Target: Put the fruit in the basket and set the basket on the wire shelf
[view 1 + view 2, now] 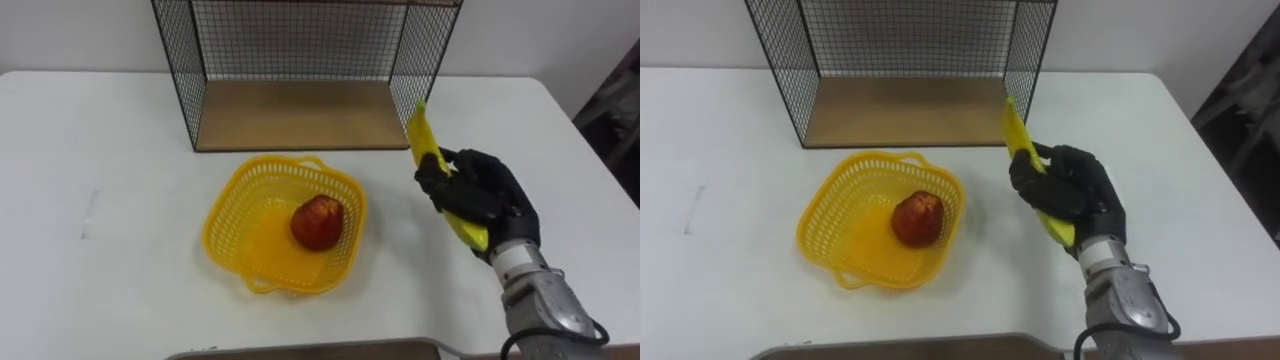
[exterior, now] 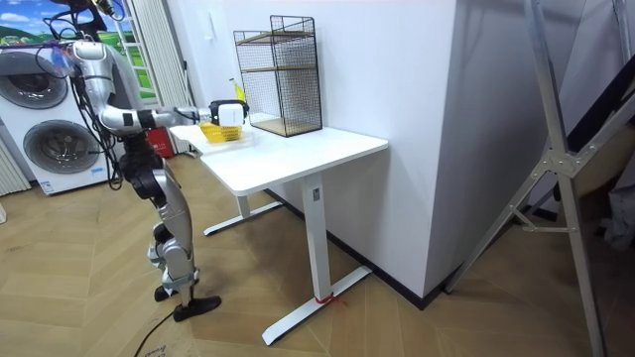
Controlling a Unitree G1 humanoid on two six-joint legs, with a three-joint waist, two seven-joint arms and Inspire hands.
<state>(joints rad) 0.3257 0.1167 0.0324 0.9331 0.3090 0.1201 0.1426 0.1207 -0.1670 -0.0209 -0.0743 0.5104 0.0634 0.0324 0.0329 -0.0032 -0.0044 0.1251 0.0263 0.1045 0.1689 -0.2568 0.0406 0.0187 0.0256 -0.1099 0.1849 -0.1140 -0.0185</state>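
Observation:
A yellow plastic basket (image 1: 250, 195) rests on the white table (image 1: 90, 150), in front of the black wire shelf (image 1: 300, 60). A red apple (image 1: 318, 222) lies inside the basket, toward its right side. My right hand (image 1: 480, 190) is shut on a yellow banana (image 1: 424, 135), held off the table to the right of the basket, its tip pointing up toward the shelf's right front corner. In the room view the robot stands at the table's left end with the right hand (image 2: 230, 114) over the tabletop beside the basket (image 2: 218, 133).
The wire shelf has a wooden floor board (image 1: 300, 115) and an open front facing me. Bare tabletop lies left of the basket and right of my hand. Washing machines (image 2: 50, 139) stand behind the robot in the room view.

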